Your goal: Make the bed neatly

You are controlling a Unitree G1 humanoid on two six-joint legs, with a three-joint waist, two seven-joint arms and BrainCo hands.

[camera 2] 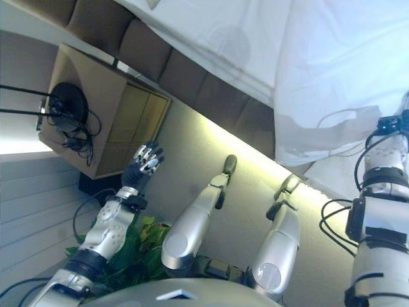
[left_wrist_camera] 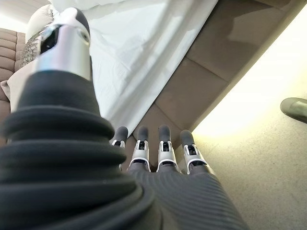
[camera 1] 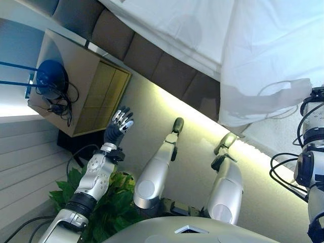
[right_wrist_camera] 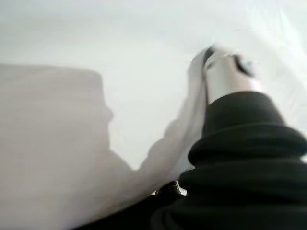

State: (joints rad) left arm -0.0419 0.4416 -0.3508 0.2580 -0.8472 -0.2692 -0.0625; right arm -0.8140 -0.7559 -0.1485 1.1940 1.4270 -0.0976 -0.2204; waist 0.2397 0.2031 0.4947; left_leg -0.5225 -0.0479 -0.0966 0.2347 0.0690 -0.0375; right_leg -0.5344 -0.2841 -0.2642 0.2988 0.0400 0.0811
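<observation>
A white cover [camera 1: 263,61] lies over the bed, and one corner hangs down past the brown padded bed frame [camera 1: 152,61]. My right arm [camera 1: 314,109] reaches out over the white cover, with the hand at or past the right edge of the head views. In the right wrist view my right hand [right_wrist_camera: 230,76] shows its thumb over the smooth white cover [right_wrist_camera: 144,72], with the hand's shadow beside it. My left hand [camera 1: 117,129] is open and empty, raised over the floor between the bed frame and a nightstand. Its straight fingers [left_wrist_camera: 163,148] point toward the bed's side.
A light wooden nightstand [camera 1: 86,86] stands by the bed's head end, with a round blue object [camera 1: 50,78] and dark cables on top. A green plant [camera 1: 114,197] stands below my left arm. A patterned pillow [left_wrist_camera: 38,38] lies at the bed's head.
</observation>
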